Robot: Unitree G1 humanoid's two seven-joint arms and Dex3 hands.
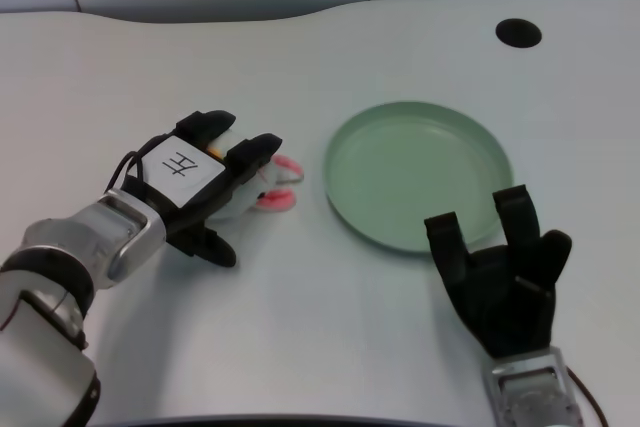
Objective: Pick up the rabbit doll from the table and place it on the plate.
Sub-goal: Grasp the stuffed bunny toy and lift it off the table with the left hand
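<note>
doll: small white plush rabbit doll [262, 194] with pink ears lies on the white table [300, 327], just left of the round pale green plate [418, 173]
left hand: black left hand [205, 182] lies over it, fingers spread wide around its body; not closed on it yet
handling: likely light, soft, squashy; take it round the body, not the ears
</note>
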